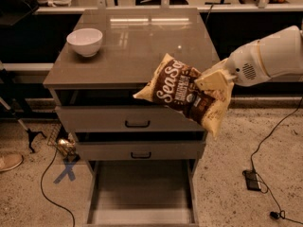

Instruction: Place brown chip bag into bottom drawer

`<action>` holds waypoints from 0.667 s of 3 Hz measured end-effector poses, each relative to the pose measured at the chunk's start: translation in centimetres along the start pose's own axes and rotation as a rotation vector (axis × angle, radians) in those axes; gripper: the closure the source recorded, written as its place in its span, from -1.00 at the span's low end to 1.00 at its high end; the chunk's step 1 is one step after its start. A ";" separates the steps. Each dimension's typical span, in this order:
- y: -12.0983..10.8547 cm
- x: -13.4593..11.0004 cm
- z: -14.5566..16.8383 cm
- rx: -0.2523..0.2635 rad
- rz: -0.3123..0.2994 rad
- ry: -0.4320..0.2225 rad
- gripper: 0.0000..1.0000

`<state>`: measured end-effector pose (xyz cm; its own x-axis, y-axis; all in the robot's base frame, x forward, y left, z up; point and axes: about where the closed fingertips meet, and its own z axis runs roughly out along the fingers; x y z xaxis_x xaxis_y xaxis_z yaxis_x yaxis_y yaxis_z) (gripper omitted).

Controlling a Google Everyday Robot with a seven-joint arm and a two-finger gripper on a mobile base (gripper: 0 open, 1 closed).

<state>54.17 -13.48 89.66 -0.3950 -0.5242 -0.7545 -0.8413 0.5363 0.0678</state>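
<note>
The brown chip bag [182,92], dark brown with pale yellow edges and white lettering, hangs tilted in the air in front of the cabinet's top right corner. My gripper [210,81] is shut on the bag's right side, coming in on the white arm from the right. The bottom drawer [142,193] is pulled open below, a wide tray with a plain flat floor. The bag is above and a little right of it, level with the top drawer [128,118].
A white bowl [85,41] stands at the back left of the cabinet top [137,46]. The middle drawer [137,150] stands slightly ajar. Cables and a black power brick [252,179] lie on the floor to the right; a shoe [9,162] shows at left.
</note>
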 end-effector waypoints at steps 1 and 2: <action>0.7 1.1 0.3 -0.009 0.018 0.002 1.00; 3.7 5.6 2.7 -0.122 0.114 -0.003 1.00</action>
<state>49.85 -12.70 83.92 -0.4900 -0.4625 -0.7389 -0.8294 0.5083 0.2318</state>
